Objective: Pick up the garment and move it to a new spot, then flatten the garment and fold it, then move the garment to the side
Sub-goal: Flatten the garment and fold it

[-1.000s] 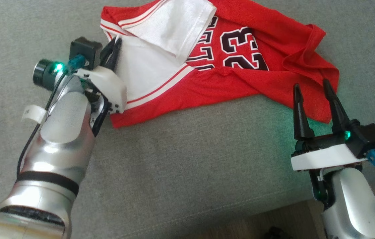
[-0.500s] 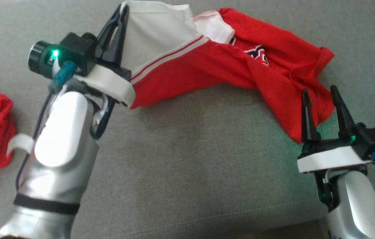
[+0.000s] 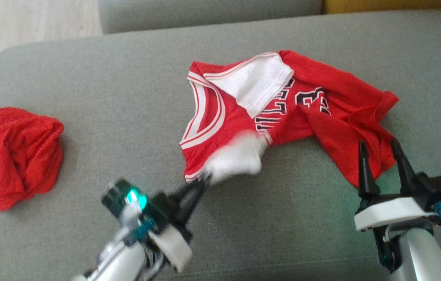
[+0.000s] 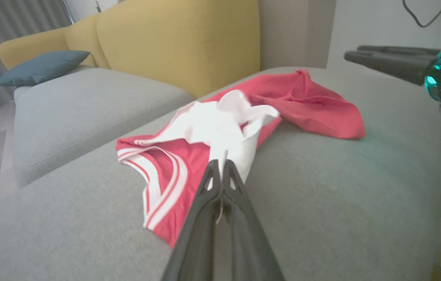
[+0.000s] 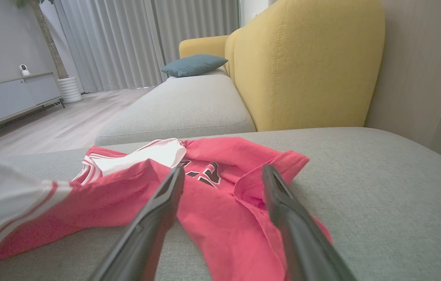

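The garment (image 3: 333, 117) is a red jersey with white trim and black lettering, lying rumpled on the grey cushion (image 3: 126, 97). My left gripper (image 3: 201, 182) is shut on its white near edge, which is lifted and stretched toward me. In the left wrist view the closed fingertips (image 4: 220, 166) pinch that white cloth, and the garment (image 4: 306, 105) trails away behind it. My right gripper (image 3: 378, 145) stands open over the garment's near right corner. Its two fingers (image 5: 165, 199) straddle the red cloth (image 5: 224, 203) without holding it.
A second crumpled red cloth (image 3: 13, 156) lies at the cushion's left end. A yellow sofa back (image 5: 302, 58) rises behind the cushion, with another grey seat (image 5: 181, 105) and a blue pillow (image 5: 195, 64) beyond. Wooden floor (image 3: 29, 19) shows at far left.
The head camera has tilted up and back. My left gripper has drawn back toward me with the white edge in its grip, pulling the garment along. The right gripper stays open at the corner.
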You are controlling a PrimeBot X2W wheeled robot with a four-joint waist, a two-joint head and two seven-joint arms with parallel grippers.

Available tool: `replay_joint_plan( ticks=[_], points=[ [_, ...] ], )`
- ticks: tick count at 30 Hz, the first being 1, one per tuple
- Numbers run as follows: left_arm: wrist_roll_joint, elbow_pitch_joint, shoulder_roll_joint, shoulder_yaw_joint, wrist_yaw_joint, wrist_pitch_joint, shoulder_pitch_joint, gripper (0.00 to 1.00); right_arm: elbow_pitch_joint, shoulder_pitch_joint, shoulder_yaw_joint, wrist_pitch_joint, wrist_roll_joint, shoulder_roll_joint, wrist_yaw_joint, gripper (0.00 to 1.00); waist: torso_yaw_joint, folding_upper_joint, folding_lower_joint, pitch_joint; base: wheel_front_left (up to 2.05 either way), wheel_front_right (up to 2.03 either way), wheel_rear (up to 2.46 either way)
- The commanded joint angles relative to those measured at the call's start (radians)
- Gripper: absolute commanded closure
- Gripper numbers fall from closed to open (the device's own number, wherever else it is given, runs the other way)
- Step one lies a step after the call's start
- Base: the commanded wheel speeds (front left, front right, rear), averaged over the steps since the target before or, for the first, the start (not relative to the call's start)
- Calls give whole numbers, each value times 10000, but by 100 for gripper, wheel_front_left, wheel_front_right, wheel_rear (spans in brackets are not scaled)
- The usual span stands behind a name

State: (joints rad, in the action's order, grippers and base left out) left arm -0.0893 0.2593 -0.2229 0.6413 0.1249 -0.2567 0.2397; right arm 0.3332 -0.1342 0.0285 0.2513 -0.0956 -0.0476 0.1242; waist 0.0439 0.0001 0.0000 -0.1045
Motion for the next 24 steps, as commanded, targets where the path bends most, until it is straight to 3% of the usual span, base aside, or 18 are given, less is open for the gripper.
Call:
replay_joint_plan(
  ticks=[1, 8, 9, 10, 11, 18, 24],
  points=[
    [47, -272, -261, -79, 37, -51, 186, 100, -213, -46, -183, 105, -29, -26, 65, 0, -90, -1, 0, 258, 0, 0, 0],
    [73, 424, -330, 634, 33, -38, -263, 100, -5, 121, -175, 105, -70, -26, 65, 0, -62, -1, 0, 584, 0, 0, 0],
    [75, 624, -308, 632, -25, -30, -260, 78, 18, 136, -189, 105, -75, -26, 65, 0, -53, -1, 0, 618, 0, 0, 0],
    [43, 810, -260, 582, -125, -24, -254, 30, 37, 148, -205, 105, -80, -26, 65, 0, -43, -1, 0, 643, 0, 0, 0],
    [-20, 981, -197, 493, -253, -18, -249, 0, 54, 160, -225, 105, -83, -26, 65, 0, -33, -1, 0, 664, 0, 0, 0],
    [-792, 1385, 164, -311, -864, -22, -290, 0, 84, 269, -192, 105, -93, -26, 65, 0, -14, -1, 0, 723, 0, 0, 0],
    [-2145, 599, 742, -1893, -1527, -46, -646, 0, 38, 383, -120, 105, -115, -26, 65, 0, -121, -1, 0, 761, 0, 0, 0]
  ],
)
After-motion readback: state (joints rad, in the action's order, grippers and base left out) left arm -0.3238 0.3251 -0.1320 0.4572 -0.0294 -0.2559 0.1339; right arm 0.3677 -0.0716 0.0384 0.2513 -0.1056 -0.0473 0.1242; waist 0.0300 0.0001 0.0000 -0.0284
